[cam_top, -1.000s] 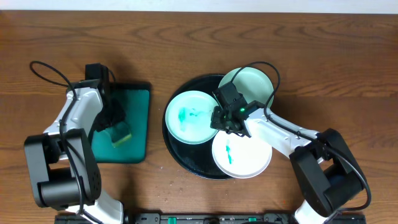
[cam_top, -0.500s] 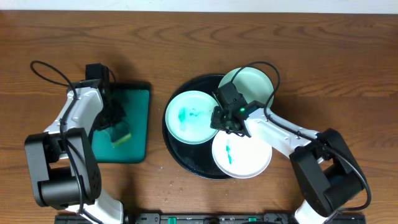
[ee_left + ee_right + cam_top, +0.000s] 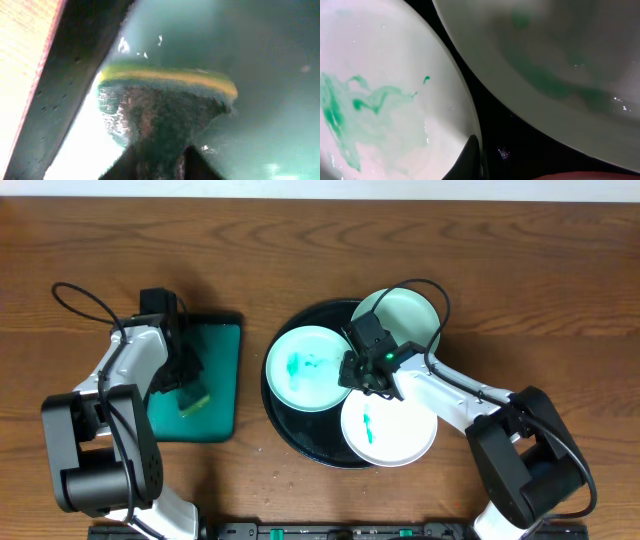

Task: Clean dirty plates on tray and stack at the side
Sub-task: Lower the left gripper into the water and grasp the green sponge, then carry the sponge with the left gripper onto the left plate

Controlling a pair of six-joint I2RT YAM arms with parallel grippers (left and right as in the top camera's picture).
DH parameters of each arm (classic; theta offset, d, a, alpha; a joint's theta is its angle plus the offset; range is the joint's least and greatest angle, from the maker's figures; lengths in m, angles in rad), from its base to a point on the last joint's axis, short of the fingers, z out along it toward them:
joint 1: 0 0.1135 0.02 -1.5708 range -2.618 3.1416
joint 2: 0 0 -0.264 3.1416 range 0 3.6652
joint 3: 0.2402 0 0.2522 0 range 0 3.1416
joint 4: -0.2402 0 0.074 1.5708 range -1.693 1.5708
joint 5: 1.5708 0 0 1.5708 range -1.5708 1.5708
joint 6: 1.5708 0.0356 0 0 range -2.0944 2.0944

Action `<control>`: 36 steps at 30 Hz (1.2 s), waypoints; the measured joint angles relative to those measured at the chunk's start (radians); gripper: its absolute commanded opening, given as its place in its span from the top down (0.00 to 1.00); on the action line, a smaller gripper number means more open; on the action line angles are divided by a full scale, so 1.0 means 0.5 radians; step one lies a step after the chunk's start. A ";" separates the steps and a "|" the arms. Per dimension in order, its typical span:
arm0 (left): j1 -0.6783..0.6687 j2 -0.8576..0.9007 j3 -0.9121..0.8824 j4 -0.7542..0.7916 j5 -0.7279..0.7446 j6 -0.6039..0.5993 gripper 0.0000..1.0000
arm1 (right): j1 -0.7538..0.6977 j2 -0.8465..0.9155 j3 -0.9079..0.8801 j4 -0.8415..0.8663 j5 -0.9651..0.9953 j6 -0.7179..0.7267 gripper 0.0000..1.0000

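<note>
The round black tray (image 3: 300,442) holds three plates. The left plate (image 3: 303,370) (image 3: 380,100) carries a teal smear, and my right gripper (image 3: 353,372) (image 3: 475,152) is shut on its right rim, one dark finger (image 3: 471,159) lying over the edge. The pale-mint plate (image 3: 405,320) (image 3: 560,75) sits at the tray's back right. A white plate (image 3: 395,430) with a small teal streak lies at the front right. Over the rectangular tray, my left gripper (image 3: 188,380) (image 3: 160,162) is shut on a yellow-topped sponge (image 3: 195,396) (image 3: 167,95), which narrows into the jaws.
The rectangular black tray with a teal inside (image 3: 215,415) (image 3: 260,60) lies left of the round tray, its dark rim (image 3: 65,90) beside the sponge. Brown wooden table (image 3: 520,270) surrounds both trays. Cables loop above each arm.
My left gripper has closed in on the sponge and shifted slightly in the rectangular tray. The right arm and the plates have not moved.
</note>
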State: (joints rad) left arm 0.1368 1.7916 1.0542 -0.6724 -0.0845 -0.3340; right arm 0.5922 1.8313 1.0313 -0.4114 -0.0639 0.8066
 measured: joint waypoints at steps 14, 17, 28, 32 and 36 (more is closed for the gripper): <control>-0.065 -0.228 -0.030 -0.018 0.067 0.037 0.93 | 0.000 0.000 0.000 0.001 0.002 0.000 0.99; -0.151 -0.477 -0.031 -0.027 0.105 0.093 0.93 | 0.000 0.000 0.000 0.001 0.003 0.000 0.99; -0.388 -0.804 -0.031 0.023 0.499 0.248 0.93 | 0.000 0.000 0.000 -0.002 0.003 0.000 0.99; -0.446 -0.657 -0.031 0.196 0.867 0.214 0.93 | 0.000 0.000 0.001 -0.004 0.003 0.001 0.99; -0.566 -0.430 -0.031 0.353 1.125 0.086 0.93 | 0.000 0.000 0.002 -0.008 0.003 0.000 0.99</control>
State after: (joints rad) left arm -0.1463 1.5768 1.0386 -0.4957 0.4778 -0.2909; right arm 0.5922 1.8313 1.0321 -0.4156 -0.0624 0.8066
